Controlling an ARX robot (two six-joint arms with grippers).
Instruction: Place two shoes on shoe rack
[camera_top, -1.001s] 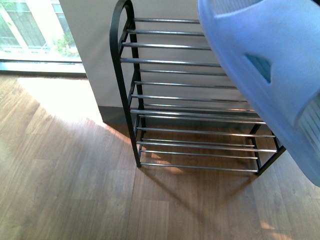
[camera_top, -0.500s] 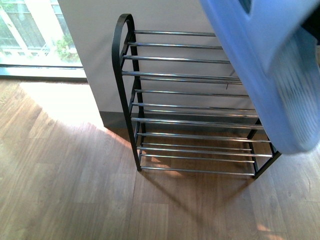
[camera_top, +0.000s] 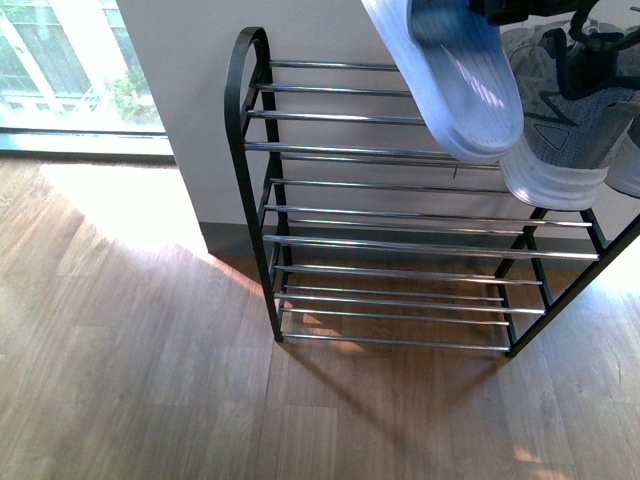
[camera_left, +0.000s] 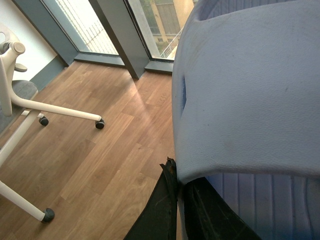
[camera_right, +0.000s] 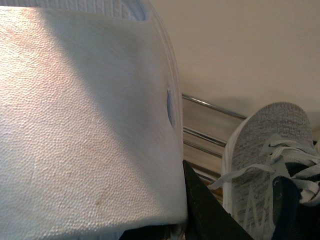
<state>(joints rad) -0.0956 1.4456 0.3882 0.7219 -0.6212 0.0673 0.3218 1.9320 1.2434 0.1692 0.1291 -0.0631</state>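
Observation:
The shoe rack stands against the wall, a black frame with silver rod shelves. One pale blue slide sandal hangs tilted, footbed toward me, over the top shelf's right half. In the right wrist view my right gripper is shut on this sandal. A grey knit sneaker sits on the top shelf just right of it, and the right wrist view shows the same sneaker beside the rods. My left gripper is shut on a second pale blue sandal, held above the wooden floor.
Dark arm parts cross the front view's top right corner. The white legs and castors of a chair base stand on the floor near the left arm. Tall windows lie to the rack's left. The wall backs the rack.
The sandal that filled the front view's right side has moved away from the camera and up over the rack's top shelf. The grey sneaker behind it now shows.

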